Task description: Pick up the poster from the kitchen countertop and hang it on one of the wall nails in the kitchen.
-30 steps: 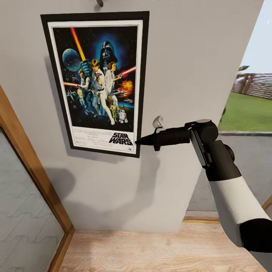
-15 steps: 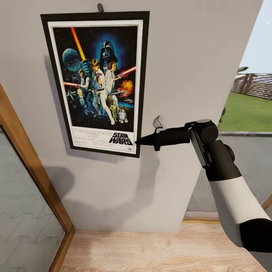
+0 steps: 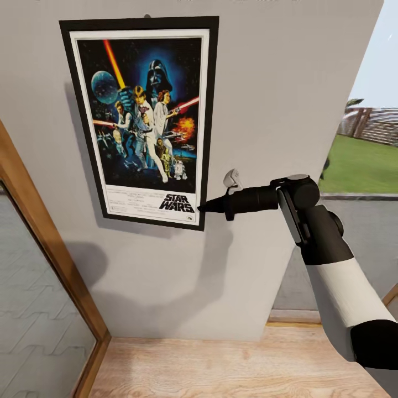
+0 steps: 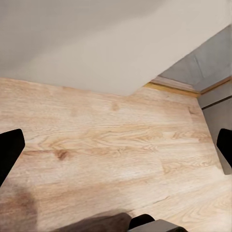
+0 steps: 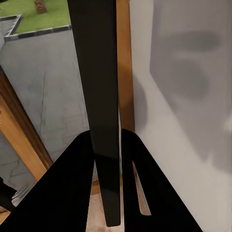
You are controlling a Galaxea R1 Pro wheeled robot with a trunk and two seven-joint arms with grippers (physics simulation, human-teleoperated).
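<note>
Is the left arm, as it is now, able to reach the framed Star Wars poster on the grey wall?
Probably not soon: the left gripper hangs open over the wooden floor, while the right gripper holds the poster.

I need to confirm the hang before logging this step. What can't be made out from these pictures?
- Head view: the nail is a sliver at the poster top edge; the frame hides whether it hooks on.
- Head view: the right claw meets the frame's lower corner; the grip shows in the right wrist view, fingers around the frame edge.
- Left wrist view: the left claw fingertips are cut off by the edges.
</note>
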